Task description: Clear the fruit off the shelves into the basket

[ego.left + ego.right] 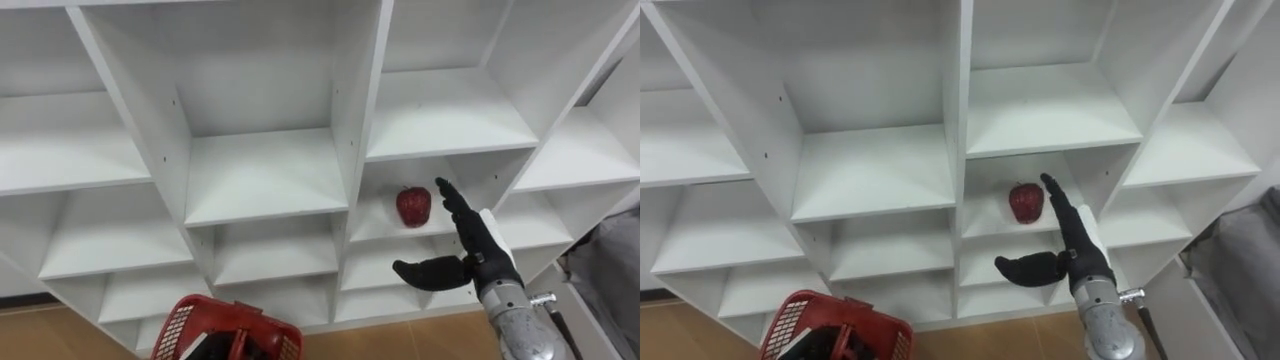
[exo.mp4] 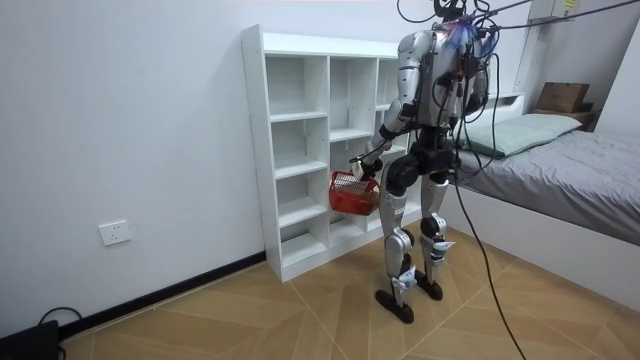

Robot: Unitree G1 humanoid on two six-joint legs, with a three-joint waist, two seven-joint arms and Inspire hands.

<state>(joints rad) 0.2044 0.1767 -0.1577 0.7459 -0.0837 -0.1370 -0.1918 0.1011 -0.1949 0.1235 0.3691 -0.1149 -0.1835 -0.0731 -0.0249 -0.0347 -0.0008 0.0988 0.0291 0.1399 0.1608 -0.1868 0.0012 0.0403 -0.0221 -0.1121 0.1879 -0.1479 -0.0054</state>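
Your right hand (image 1: 484,248) is released: its fingers are stretched straight and point up into the closet (image 1: 265,175), and its thumb is spread wide to the left, below them. It holds nothing. The red fruit (image 1: 413,205) sits on a shelf board in the compartment ahead of that hand, just left of the fingertips. They are so near the fruit's upper right side that you cannot tell whether they touch it. The fruit rests by itself near the front of its compartment, above the thumb and beyond it.

Down and well to the left of the right hand, the red basket (image 1: 190,318) shows at the bottom edge of the eye views, with its mesh rim toward you and something dark inside that you cannot make out. In the room view the basket hangs in front of the closet from your left hand (image 2: 361,166), which is at the basket's handle. It is too small there to tell how the fingers lie.

You stand upright on the wooden floor, close to the closet and facing it, with the bed (image 2: 570,170) to your right, on the room view's right.
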